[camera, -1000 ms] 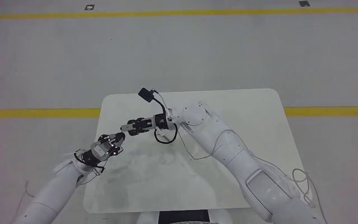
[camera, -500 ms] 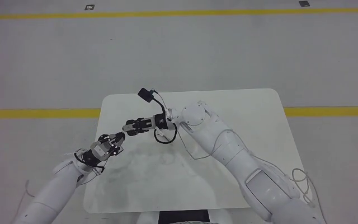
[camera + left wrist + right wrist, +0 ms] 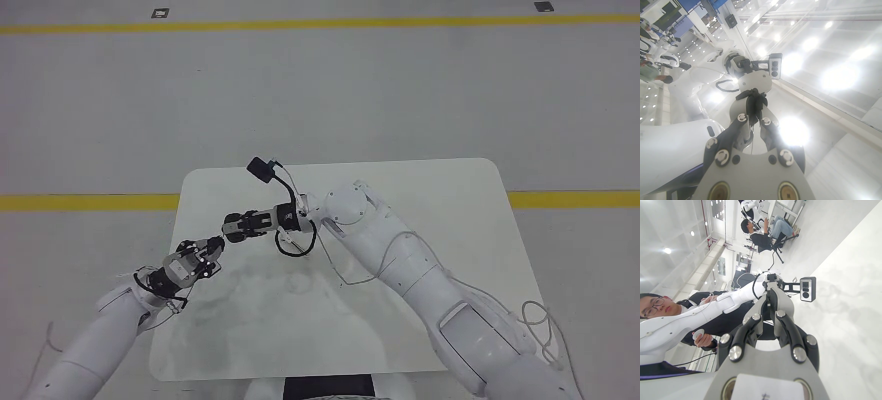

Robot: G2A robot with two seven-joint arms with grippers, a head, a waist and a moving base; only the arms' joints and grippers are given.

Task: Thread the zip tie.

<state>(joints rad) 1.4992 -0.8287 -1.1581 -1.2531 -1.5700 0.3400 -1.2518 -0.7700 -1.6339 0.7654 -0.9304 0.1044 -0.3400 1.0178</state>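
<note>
Left gripper (image 3: 754, 106): jaws pinched narrow on the thin black zip tie (image 3: 752, 132), and the strand trails back between the fingers. Right gripper (image 3: 770, 294): jaws pressed together, nosed up just beside the left one, both over the white tabletop (image 3: 420, 200).

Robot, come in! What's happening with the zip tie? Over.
Left gripper shut on black zip tie. Right gripper shut, nearly tip to tip with left, above the table. No blockage seen between them.
</note>
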